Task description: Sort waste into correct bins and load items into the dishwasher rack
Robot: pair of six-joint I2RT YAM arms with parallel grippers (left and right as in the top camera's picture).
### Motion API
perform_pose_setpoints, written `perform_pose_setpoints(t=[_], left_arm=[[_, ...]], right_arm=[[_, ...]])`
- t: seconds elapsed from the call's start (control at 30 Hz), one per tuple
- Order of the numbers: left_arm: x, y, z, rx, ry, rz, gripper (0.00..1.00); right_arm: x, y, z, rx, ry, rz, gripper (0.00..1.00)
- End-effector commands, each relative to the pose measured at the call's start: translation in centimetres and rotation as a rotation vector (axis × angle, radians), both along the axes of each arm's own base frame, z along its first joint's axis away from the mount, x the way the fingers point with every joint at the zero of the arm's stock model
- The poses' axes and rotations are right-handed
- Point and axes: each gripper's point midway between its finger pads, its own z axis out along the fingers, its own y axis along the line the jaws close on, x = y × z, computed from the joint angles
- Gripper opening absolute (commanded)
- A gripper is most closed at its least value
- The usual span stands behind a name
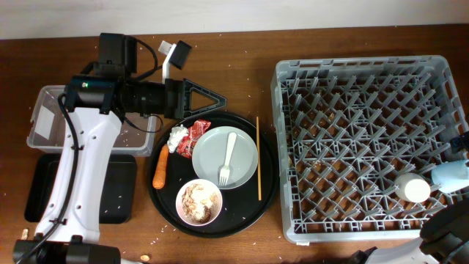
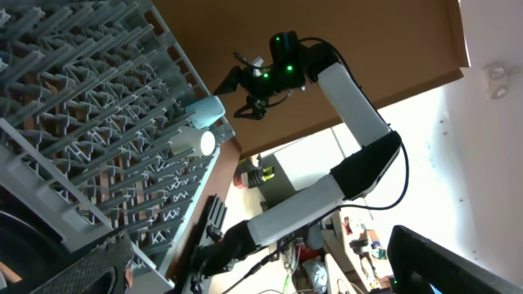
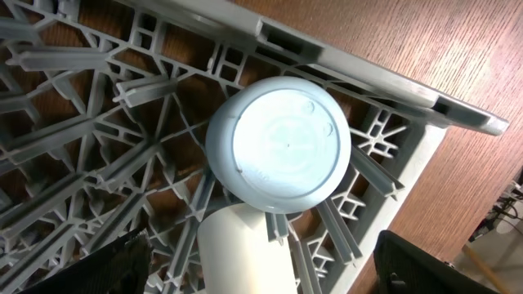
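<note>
Table [image 1: 249,51]: one, brown wood, pale crumbs scattered over it
Dishwasher rack [image 1: 352,139]: one grey crate at the right, with two cups in its near right corner; the overhead frame cuts off its right edge
Arms: two; the left arm [image 1: 80,169] reaches across the bins, while the right shows overhead only as a dark shape at the lower right corner
Round black tray [image 1: 245,213]: one, between the bins and the rack, carrying tableware and waste
Bins: two at the left, the clear tub [image 1: 44,110] farther and the black tray [image 1: 121,191] nearer; the left arm hides part of each
Left gripper [image 1: 220,99]: above the round tray's far rim, turned on its side; in its wrist view the fingers sit wide apart, holding nothing
Right gripper [image 3: 261,249]: over the rack's corner, fingers wide apart, the cups beyond them and ungripped
Plate [image 1: 209,154]: one, on the round tray
Bowl [image 1: 178,198]: one, just in front of the plate, with rice scraps [image 1: 198,202] inside
Cups: two, a white cup [image 1: 414,189] and a light-blue cup [image 1: 448,176], side by side among the pegs; the blue one is partly cut off overhead
Carrot [image 1: 160,169]: one, lying across the round tray's left rim
Tissue [image 1: 178,137] and red wrapper [image 1: 198,132]: one each, side by side at the plate's far left edge
Fork [image 1: 228,158]: one, on the plate
Chopsticks [image 1: 258,158]: a single thin line right of the plate; one or a pair, cannot tell
</note>
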Motion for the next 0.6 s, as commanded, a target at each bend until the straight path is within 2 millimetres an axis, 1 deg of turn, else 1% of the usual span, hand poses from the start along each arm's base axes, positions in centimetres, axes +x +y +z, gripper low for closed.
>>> perform_pose_setpoints(t=[0.0, 0.03, 0.07, 0.1, 0.13, 0.17, 0.2, 0.23, 0.27, 0.3, 0.33, 0.37, 0.4, 0.43, 0.47, 0.5, 0.53, 0.57], left_arm=[[0.6, 0.3, -1.0, 0.077, -0.04, 0.041, 0.99], [1.1, 0.3, -2.2, 0.155, -0.044, 0.074, 0.99], [1.9, 1.1, -5.0, 0.331, -0.038, 0.149, 0.98], [2.3, 2.5, -6.8, 0.47, -0.025, 0.215, 0.92], [2.7, 4.2, -7.7, 0.564, -0.001, 0.289, 0.9], [2.9, 6.1, -8.0, 0.65, -0.011, 0.359, 0.89], [2.9, 8.2, -8.2, 0.746, -0.017, 0.437, 0.89], [2.6, 9.7, -8.2, 0.817, -0.024, 0.491, 0.89], [2.2, 10.5, -8.2, 0.86, -0.01, 0.527, 0.89], [1.6, 11.4, -8.8, 0.914, 0.013, 0.537, 0.89], [0.9, 12.2, -9.4, 0.971, 0.045, 0.541, 0.83], [0.5, 12.8, -9.7, 1.003, 0.058, 0.548, 0.83], [0.3, 13.2, -9.9, 1.028, 0.068, 0.556, 0.82], [-0.1, 13.8, -9.8, 1.035, 0.083, 0.565, 0.82], [-0.4, 14.5, -9.7, 1.038, 0.098, 0.582, 0.82], [-0.7, 15.2, -9.6, 1.04, 0.116, 0.601, 0.83], [-0.7, 15.8, -9.7, 1.042, 0.134, 0.615, 0.83], [-0.7, 16.1, -9.7, 1.043, 0.14, 0.622, 0.83]], right_arm=[[3.3, 3.3, 2.7, 0.107, -0.219, 0.147, 0.85], [4.6, 5.2, 4.5, 0.127, -0.313, 0.239, 0.85], [6.6, 10.2, 9.2, 0.123, -0.496, 0.468, 0.86], [7.3, 16.1, 12.8, 0.073, -0.573, 0.701, 0.85], [7.5, 20.2, 14.4, 0.055, -0.607, 0.844, 0.81], [7.0, 26.1, 15.5, 0.059, -0.615, 1.031, 0.77], [6.5, 29.6, 15.4, 0.068, -0.59, 1.142, 0.75], [5.6, 35.0, 14.3, 0.089, -0.522, 1.281, 0.74], [5.2, 38.8, 12.8, 0.07, -0.449, 1.412, 0.74], [5.5, 41.6, 10.5, 0.037, -0.353, 1.401, 0.73], [5.7, 44.1, 7.7, 0.036, -0.255, 1.378, 0.69], [5.8, 45.5, 5.2, 0.064, -0.179, 1.332, 0.66], [6.2, 46.3, 2.8, 0.077, -0.11, 1.302, 0.62], [6.6, 46.5, 0.5, 0.085, -0.038, 1.274, 0.56], [6.4, 46.8, -2.8, 0.128, 0.069, 1.266, 0.45], [5.2, 47.5, -6.1, 0.196, 0.197, 1.292, 0.43], [4.3, 47.5, -8.3, 0.199, 0.288, 1.3, 0.42], [3.4, 47.6, -10.0, 0.194, 0.351, 1.309, 0.42]])
